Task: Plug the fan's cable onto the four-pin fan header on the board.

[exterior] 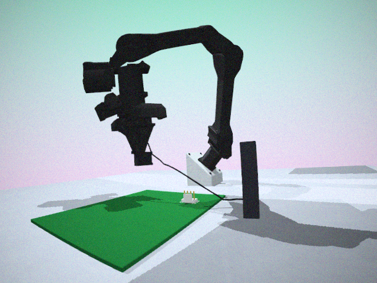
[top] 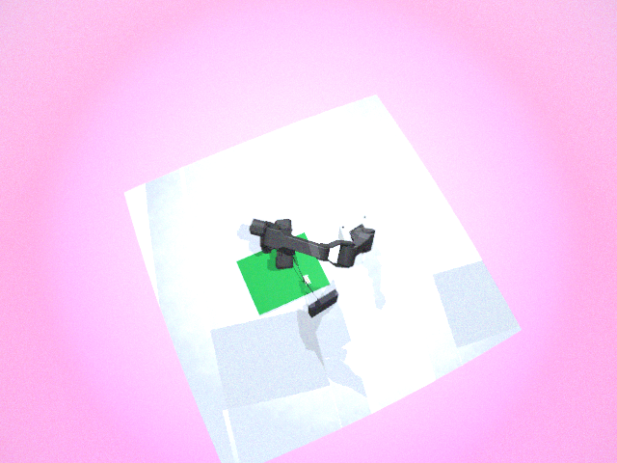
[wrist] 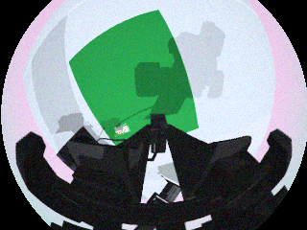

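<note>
"Hand (top: 284, 258) (exterior: 141, 152) (wrist: 157, 128) first. What's it doing?"

"Clenched on the plug (exterior: 142, 158) (wrist: 157, 119), a small black block at the fingertips, pointing down. Both are up in the air, well apart from the board (top: 263, 288) (exterior: 121, 231) (wrist: 120, 53)."

"And the header (top: 307, 279) (exterior: 188, 198) (wrist: 125, 126)?"

"White, near one corner of the board, its four gold pins upright and bare. So the plug is off it, over to one side and higher."

"Where does the cable (exterior: 188, 176) go?"

"It's thin and black. It slopes down from beside the hand, past the header, to the fan (top: 322, 303) (exterior: 250, 179), a dark slab standing on edge just beside the board."

"What's under it all?"

"A pale table (top: 299, 164) (exterior: 170, 265) (wrist: 240, 72), white in places, with grey shadows across it. The board lies flat there, bright green, with the arm's shadow falling partly over it."

"And the room?"

"Plain pink around the table from above. From the side, the backdrop fades from soft green at the top to pink low down. The arm's base (exterior: 198, 175) is a white wedge with small dark spots, too small for me to make out as lettering or fittings."
</note>
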Robot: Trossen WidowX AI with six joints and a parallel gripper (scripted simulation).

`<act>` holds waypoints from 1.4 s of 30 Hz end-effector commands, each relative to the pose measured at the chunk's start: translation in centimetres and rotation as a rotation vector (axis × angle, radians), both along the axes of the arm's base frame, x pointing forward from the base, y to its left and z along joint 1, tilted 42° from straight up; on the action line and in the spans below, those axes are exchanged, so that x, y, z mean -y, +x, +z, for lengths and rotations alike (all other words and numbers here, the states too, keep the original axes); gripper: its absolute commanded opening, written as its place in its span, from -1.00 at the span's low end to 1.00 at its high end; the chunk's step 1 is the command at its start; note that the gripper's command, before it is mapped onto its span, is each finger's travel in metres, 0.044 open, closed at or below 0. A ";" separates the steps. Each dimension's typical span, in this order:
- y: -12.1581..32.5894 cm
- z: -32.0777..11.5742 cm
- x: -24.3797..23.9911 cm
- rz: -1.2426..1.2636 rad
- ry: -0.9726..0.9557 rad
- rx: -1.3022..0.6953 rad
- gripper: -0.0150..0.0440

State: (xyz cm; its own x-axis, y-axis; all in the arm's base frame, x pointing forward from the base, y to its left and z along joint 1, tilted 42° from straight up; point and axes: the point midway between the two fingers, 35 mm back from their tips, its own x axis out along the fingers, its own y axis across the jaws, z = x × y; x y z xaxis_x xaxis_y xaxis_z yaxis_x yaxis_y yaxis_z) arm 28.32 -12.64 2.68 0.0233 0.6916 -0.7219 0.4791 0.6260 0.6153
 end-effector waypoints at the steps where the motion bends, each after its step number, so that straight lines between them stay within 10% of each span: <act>1: 0.8 0.2 0.1 -0.058 -0.007 -0.052 -0.49; 42: 9.8 2.4 -1.6 -0.894 -0.015 -0.719 -0.49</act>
